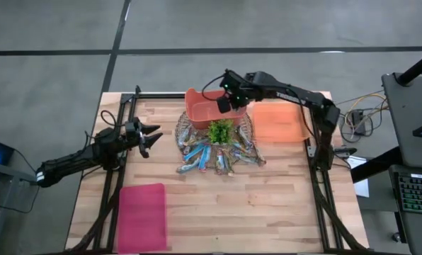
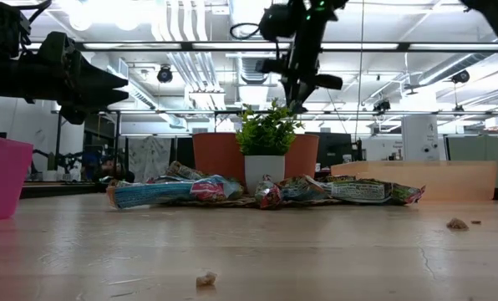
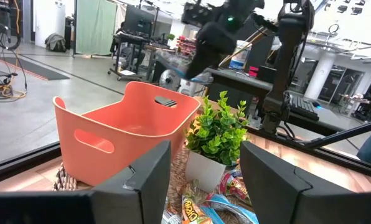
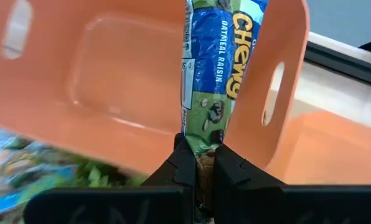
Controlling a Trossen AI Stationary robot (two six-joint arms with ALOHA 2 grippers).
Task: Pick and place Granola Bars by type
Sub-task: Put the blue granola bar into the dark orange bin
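right gripper [image 4: 198,163] | fingers pinching one blue bar [image 4: 211,74] by its end, hanging over the bin [image 1: 205,110] upper centre | risk: you are releasing near the rim, so the bar could be tipping out toward the plant [image 1: 221,131] | pile [image 1: 214,157] lying centre on tabletop [image 1: 267,205] | left gripper [image 1: 149,137] waiting left, fingers spread

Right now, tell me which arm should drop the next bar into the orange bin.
Right. Its hand is shut on a blue granola bar directly above the orange bin. The left hand hangs open and empty beside the pile of bars, away from the bin.
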